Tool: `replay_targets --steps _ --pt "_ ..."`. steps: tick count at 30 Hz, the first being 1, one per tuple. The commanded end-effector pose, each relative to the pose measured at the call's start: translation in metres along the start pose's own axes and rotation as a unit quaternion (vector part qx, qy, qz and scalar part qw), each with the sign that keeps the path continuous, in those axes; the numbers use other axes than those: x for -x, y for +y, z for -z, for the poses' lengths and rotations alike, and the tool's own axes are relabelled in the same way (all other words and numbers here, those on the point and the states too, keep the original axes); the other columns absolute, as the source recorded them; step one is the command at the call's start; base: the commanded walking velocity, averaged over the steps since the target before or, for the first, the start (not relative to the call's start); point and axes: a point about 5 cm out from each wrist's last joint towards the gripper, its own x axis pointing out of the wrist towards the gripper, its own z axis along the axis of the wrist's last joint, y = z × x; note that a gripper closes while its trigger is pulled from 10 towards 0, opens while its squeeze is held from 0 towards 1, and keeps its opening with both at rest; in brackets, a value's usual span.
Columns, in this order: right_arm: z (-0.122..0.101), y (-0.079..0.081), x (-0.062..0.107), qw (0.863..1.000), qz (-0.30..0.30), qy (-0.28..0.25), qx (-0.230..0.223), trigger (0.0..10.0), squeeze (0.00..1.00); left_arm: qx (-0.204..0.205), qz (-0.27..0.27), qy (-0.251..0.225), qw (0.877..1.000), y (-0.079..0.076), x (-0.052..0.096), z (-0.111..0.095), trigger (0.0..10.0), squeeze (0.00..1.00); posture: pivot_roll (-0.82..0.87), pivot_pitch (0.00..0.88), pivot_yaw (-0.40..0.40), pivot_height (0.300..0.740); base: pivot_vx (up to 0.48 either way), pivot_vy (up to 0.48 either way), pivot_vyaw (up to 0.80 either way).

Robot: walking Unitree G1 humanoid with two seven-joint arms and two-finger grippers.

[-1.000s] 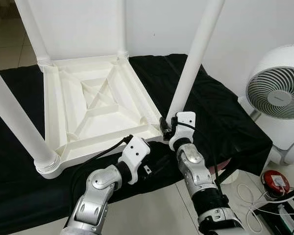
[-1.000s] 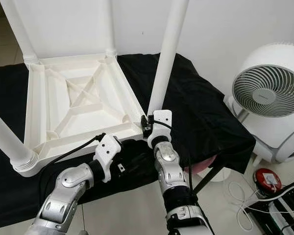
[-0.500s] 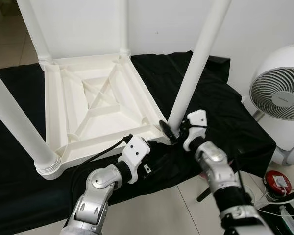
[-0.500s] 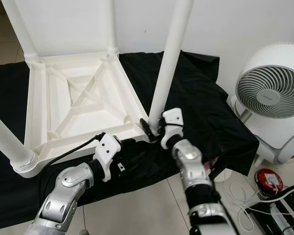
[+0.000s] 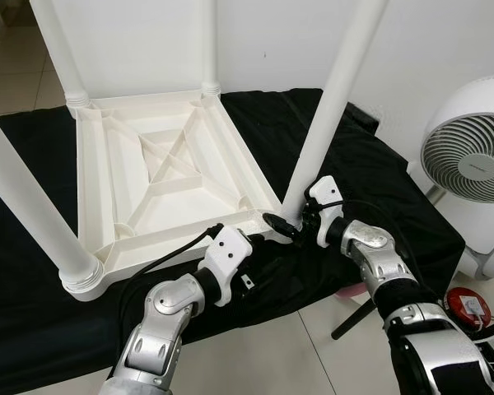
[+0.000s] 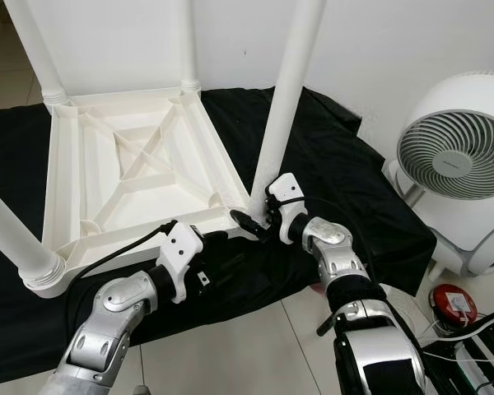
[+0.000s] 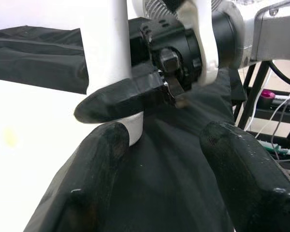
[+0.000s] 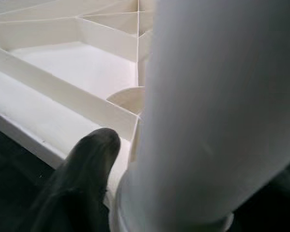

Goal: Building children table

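left claw (image 7: 159, 159): fingers spread | right claw (image 5: 290, 226): fingers clamped, arm extended

Upturned table (image 5: 160, 177) lies on the cloth (image 5: 370, 177), 4 legs up; fan (image 5: 469, 156) stands to its right.

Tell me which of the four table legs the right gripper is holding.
The leg at the upturned tabletop's near right corner, beside the fan. The right gripper clasps its base; the other three stand untouched.
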Motion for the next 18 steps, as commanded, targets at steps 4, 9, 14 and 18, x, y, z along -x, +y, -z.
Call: replay_targets --steps 4,9,14,18 --pt "0.0064 0.0093 -0.006 0.999 -0.035 0.012 -0.009 0.0 0.0 0.002 -0.06 0.003 0.998 0.0054 0.0028 -0.0001 10.0 0.0 0.03 0.0 -0.051 0.74 0.0 0.0 0.0" --pt "0.0101 0.0089 -0.0035 0.999 -0.026 0.01 -0.017 0.0 0.0 0.002 -0.062 0.004 0.998 0.0062 0.004 -0.0001 10.0 0.0 0.03 0.0 -0.049 0.74 0.0 0.0 0.0" --pt "0.0111 0.0044 -0.0005 1.0 -0.004 0.007 -0.018 1.4 0.0 0.001 -0.061 0.004 0.998 0.0069 0.0038 -0.0003 10.0 0.0 0.03 0.0 -0.047 0.74 0.0 0.0 0.0" --pt "0.013 0.0018 0.0024 0.999 0.019 -0.001 -0.039 10.0 0.0 -0.001 -0.059 0.004 0.998 0.0074 0.003 -0.0007 10.0 0.0 0.02 0.0 -0.046 0.74 0.0 0.0 0.0"
